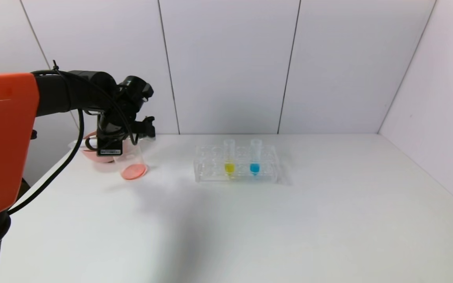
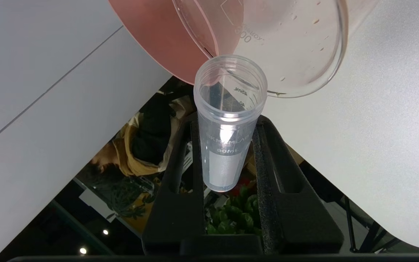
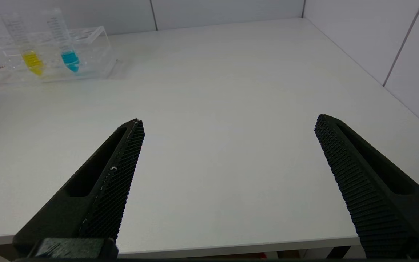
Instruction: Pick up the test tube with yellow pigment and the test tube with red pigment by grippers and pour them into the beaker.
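Over at the worktop's (image 1: 328, 220) far left edge, the left end effector (image 2: 227, 145) clamps the emptied red-pigment test tube (image 2: 227, 123), mouth at the beaker's (image 1: 131, 163) rim. The yellow tube (image 1: 229, 159) stands racked mid-worktop. The right end effector (image 3: 227, 174) gapes above the bare near edge.

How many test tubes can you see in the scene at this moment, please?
3. The yellow tube and blue tube stand side by side in the clear rack; an emptied tube sits tipped between the left gripper fingers by the beaker.
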Controlling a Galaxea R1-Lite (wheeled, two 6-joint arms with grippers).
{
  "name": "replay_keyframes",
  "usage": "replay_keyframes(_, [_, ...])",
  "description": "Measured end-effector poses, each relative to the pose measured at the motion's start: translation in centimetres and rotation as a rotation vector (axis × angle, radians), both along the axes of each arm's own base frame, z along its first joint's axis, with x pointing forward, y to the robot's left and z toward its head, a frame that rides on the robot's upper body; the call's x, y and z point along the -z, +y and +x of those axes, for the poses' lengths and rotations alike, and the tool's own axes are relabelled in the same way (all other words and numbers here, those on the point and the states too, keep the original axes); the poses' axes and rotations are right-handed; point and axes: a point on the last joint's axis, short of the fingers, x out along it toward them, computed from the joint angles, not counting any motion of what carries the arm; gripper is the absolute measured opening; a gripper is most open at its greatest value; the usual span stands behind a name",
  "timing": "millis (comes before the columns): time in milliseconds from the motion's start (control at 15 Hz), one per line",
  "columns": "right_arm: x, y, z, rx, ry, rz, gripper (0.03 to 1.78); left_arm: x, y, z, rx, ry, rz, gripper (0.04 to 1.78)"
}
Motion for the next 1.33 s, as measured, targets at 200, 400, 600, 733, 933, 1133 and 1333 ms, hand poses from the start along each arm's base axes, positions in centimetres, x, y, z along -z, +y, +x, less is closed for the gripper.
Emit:
replay_keyframes(200, [0.0,0.0,0.0,0.0,0.0,0.0,1.71,-0.9,0.1,-0.2,0.016,-0.034,-0.056,0.42])
replay_keyframes(400, [0.0,0.0,0.0,0.0,0.0,0.0,1.71,-2.4,1.7,-0.1,0.032,-0.141,-0.293,0.42])
replay_keyframes(600, [0.0,0.0,0.0,0.0,0.0,0.0,1.71,-4.3,3.6,-0.1,-0.048,-0.323,-0.6,0.42])
replay_keyframes(733, [0.0,0.0,0.0,0.0,0.0,0.0,1.71,-5.8,4.1,-1.0,-0.149,-0.434,-0.765,0.42])
replay_keyframes(933, [0.0,0.0,0.0,0.0,0.0,0.0,1.71,-7.6,4.7,-3.7,-0.263,-0.545,-0.883,0.42])
replay_keyframes(1133, [0.0,0.0,0.0,0.0,0.0,0.0,1.71,-7.6,5.1,-6.0,-0.357,-0.688,-1.013,0.42])
replay_keyframes(1333, [0.0,0.0,0.0,0.0,0.0,0.0,1.71,-5.1,5.8,-7.9,-0.45,-0.84,-1.108,0.42])
